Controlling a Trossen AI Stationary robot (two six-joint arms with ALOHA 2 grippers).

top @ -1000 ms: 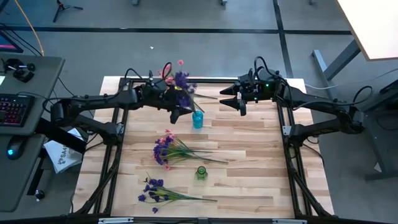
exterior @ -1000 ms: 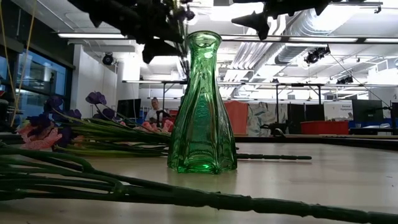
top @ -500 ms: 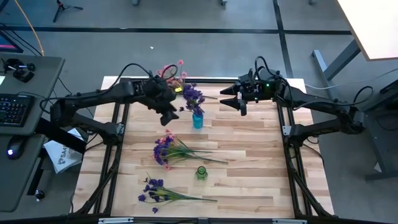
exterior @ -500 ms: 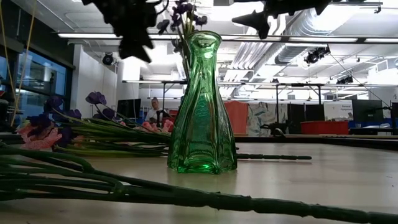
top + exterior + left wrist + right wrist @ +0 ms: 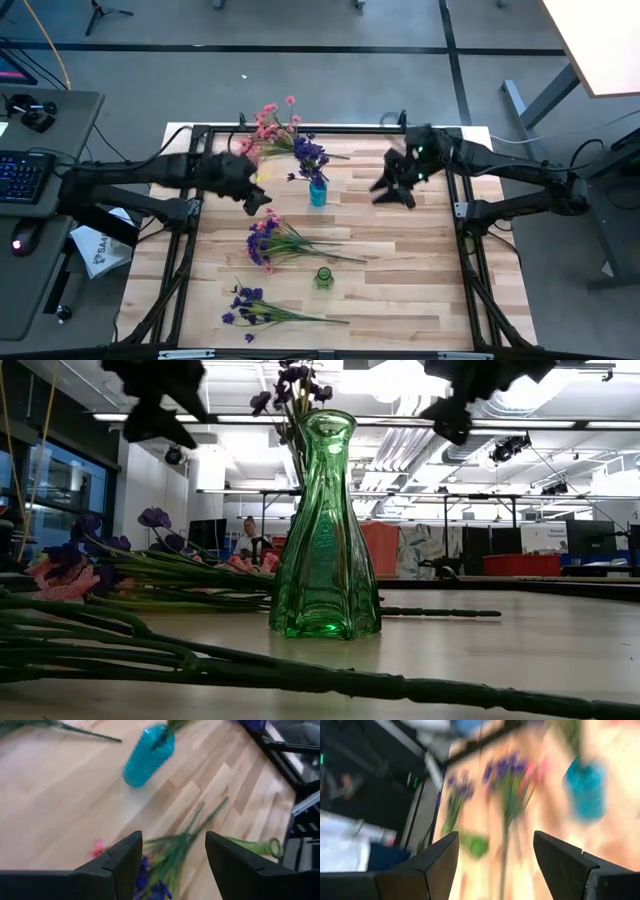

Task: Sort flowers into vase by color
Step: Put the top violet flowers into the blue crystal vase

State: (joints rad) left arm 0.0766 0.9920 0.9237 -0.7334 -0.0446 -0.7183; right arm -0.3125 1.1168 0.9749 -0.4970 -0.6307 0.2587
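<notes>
Two vases stood on my table: a blue vase point(image 5: 317, 192) toward the far side, already holding a purple sprig point(image 5: 309, 155), and a green vase point(image 5: 323, 277) nearer the front, empty as far as I could see from above. My left gripper point(image 5: 257, 192) hung over the wood just to the left of the blue vase, apart from it, its fingers spread and holding nothing; in my left wrist view the two fingers point(image 5: 122, 862) stood wide, the blue vase point(image 5: 147, 756) lay ahead of them and a mixed bunch of stems showed between them. My right gripper point(image 5: 392, 189) hovered to the right of the blue vase, well apart from it, and its fingers also stood spread and empty. A pink bunch point(image 5: 268, 125) lay at the far edge of the table, behind my left gripper and beside the purple sprig. A mixed bunch point(image 5: 272, 240) of pink and purple flowers lay in the middle of the table, between the two vases, its stems running right toward the green vase. A purple bunch point(image 5: 252, 306) lay near the front edge, left of the green vase. In the low view the green vase point(image 5: 323, 530) stood upright, with stems lying across the foreground.
</notes>
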